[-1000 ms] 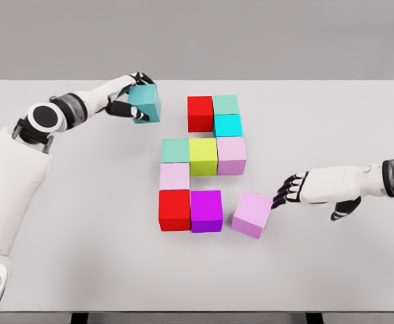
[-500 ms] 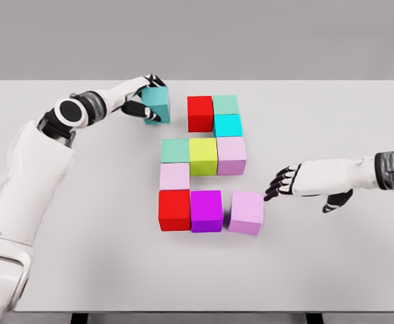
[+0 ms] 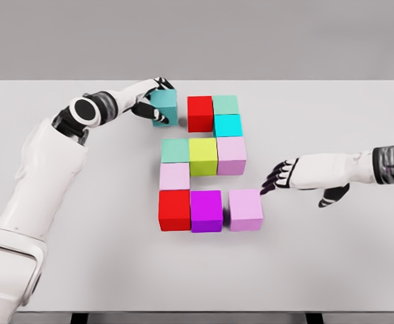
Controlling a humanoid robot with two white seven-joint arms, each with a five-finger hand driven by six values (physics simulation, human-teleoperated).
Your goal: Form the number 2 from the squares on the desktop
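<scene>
Coloured cubes form most of a figure on the white table (image 3: 332, 263). Top row: red cube (image 3: 200, 113) and green cube (image 3: 225, 104), with a cyan cube (image 3: 228, 125) below it. Middle row: green (image 3: 175, 150), yellow-green (image 3: 203, 155), pink (image 3: 231, 154). A pale pink cube (image 3: 174, 176) leads down to the bottom row: red (image 3: 174, 209), purple (image 3: 206, 210), pink cube (image 3: 245, 209). My left hand (image 3: 150, 101) is shut on a teal cube (image 3: 164, 106) just left of the top red cube. My right hand (image 3: 276, 178) is open, fingertips at the bottom pink cube's upper right corner.
The table's near edge runs along the bottom of the view and its far edge behind the figure. My left arm stretches across the table's left side; my right forearm lies over the right side.
My left hand has carried the teal cube rightward, close to the top red cube. My right hand has pushed the bottom pink cube left and squared it beside the purple cube.
</scene>
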